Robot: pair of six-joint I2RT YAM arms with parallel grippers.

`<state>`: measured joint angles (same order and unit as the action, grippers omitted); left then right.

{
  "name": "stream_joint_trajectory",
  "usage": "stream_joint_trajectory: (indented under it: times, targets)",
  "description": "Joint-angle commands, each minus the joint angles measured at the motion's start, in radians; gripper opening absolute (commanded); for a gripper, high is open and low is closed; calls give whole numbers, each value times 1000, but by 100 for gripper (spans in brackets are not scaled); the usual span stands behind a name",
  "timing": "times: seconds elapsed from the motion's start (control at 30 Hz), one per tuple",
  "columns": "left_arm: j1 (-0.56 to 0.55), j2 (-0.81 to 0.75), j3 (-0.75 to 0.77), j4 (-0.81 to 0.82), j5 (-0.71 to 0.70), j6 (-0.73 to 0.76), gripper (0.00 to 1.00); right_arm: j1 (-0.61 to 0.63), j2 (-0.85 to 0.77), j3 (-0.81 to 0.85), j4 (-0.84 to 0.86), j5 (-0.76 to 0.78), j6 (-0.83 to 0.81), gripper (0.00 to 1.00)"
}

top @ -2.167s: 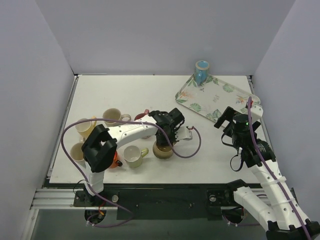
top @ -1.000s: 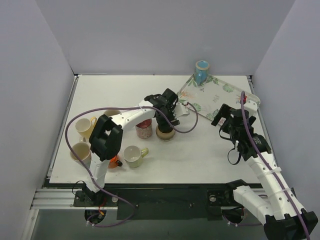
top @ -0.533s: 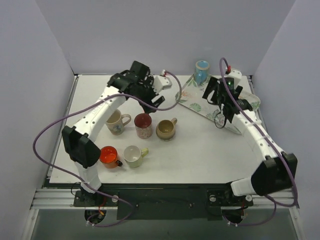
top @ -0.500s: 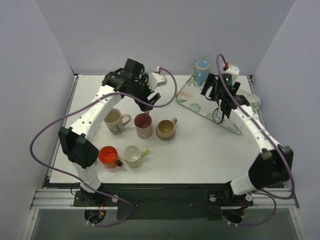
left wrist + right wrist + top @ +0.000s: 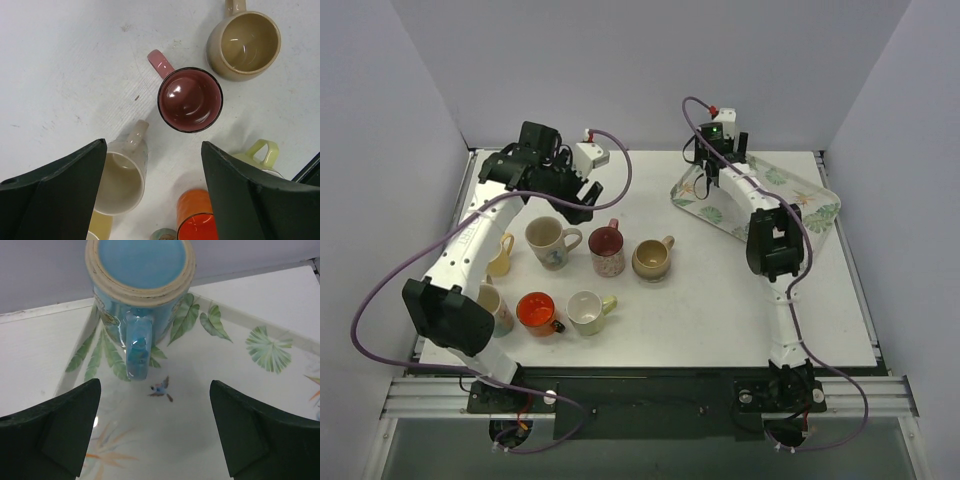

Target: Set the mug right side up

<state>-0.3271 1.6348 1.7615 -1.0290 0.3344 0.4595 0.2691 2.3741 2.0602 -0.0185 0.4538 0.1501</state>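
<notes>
The mug [image 5: 140, 285] is blue with a tan rim. It stands upside down at the back corner of the leaf-patterned tray [image 5: 235, 405], base up, handle towards the camera. My right gripper [image 5: 155, 432] is open just in front of it, a little above the tray, with nothing between its fingers. In the top view the right gripper [image 5: 712, 150] and wrist cover the mug. My left gripper [image 5: 152, 195] is open and empty, hovering over the upright mugs at the back left [image 5: 582, 192].
Several upright mugs stand left of centre: a cream floral mug [image 5: 548, 242], a maroon mug [image 5: 607, 248], a tan mug [image 5: 650, 260], a pale green mug [image 5: 586, 312], an orange mug [image 5: 536, 312], a yellow mug [image 5: 500, 253]. The back wall rises right behind the tray.
The left arm left the tan mug standing upright and swung to the back left. The right arm reached across the tray up to the blue mug.
</notes>
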Motion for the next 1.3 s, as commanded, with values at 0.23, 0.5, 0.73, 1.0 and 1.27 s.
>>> stream_joint_trajectory:
  times: [0.23, 0.5, 0.73, 1.0, 1.27]
  targets:
    - [13, 31, 102, -55, 51, 28, 87, -11, 198, 242, 177, 120, -107, 74]
    - [29, 53, 170, -123, 60, 56, 87, -37, 221, 307, 106, 118, -31, 63]
    - [43, 54, 194, -144, 86, 65, 87, -59, 211, 314, 22, 39, 37, 61]
    - [49, 62, 231, -167, 120, 74, 87, -67, 224, 345, -15, 10, 51, 23]
    - [46, 60, 196, -146, 127, 77, 87, -82, -19, -47, 215, -125, 144, 0]
